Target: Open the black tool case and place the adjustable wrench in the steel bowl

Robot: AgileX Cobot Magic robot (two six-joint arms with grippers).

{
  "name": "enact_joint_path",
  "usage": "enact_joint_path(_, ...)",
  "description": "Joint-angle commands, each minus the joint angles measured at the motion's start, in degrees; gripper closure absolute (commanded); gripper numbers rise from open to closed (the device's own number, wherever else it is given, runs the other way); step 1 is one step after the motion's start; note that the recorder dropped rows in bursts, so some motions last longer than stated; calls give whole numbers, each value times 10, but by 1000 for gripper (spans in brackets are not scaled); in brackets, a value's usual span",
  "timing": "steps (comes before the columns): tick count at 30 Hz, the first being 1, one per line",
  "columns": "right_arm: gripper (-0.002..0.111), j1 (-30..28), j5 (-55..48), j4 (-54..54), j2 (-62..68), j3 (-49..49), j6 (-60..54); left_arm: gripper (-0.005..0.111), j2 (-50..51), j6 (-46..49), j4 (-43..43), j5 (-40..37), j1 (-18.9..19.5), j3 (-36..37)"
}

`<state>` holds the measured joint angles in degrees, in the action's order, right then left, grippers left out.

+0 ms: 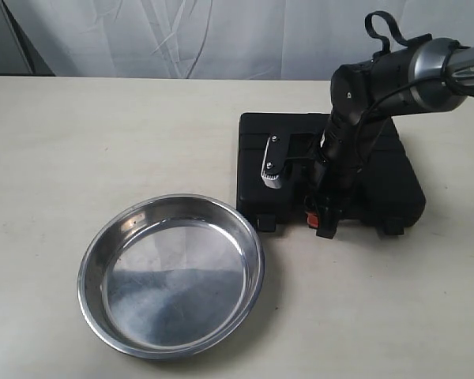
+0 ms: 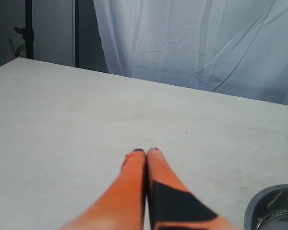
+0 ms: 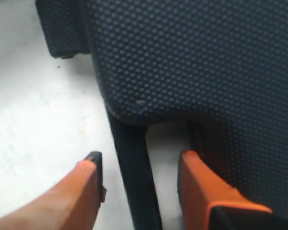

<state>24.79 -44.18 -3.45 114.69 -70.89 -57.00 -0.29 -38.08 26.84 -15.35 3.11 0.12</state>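
The black tool case (image 1: 379, 178) lies closed on the table, handle edge toward the front. My right gripper (image 1: 325, 223) reaches down over that edge. In the right wrist view the right gripper (image 3: 140, 158) is open, one orange finger on each side of the case's handle bar (image 3: 134, 196), below the dotted lid (image 3: 197, 57). The steel bowl (image 1: 171, 275) stands empty to the case's front left, and its rim (image 2: 273, 203) also shows in the left wrist view. The adjustable wrench is hidden. My left gripper (image 2: 147, 151) is shut and empty above bare table.
A small silver piece (image 1: 272, 162) shows over the case's left half beside the right arm; I cannot tell what it is. Two latches (image 1: 265, 222) (image 1: 391, 227) sit on the case's front edge. A white curtain (image 1: 182, 35) hangs behind the table.
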Motion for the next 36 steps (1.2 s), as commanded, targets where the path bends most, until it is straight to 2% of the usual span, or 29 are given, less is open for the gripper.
enact_joint_path(1,61,-1,26,17,7,-3,1,106,3,-3,3,5,-4,-1)
enact_joint_path(5,61,-1,26,17,10,-3,2,106,3,-3,3,5,-4,-1)
enact_joint_path(7,67,-1,25,18,10,-3,2,106,3,-3,3,5,-4,-1)
enact_joint_path(12,109,-1,19,16,10,-3,2,106,3,-3,3,5,-4,-1)
enact_joint_path(36,108,-1,-42,12,-38,-3,3,106,3,-3,3,5,-4,-1)
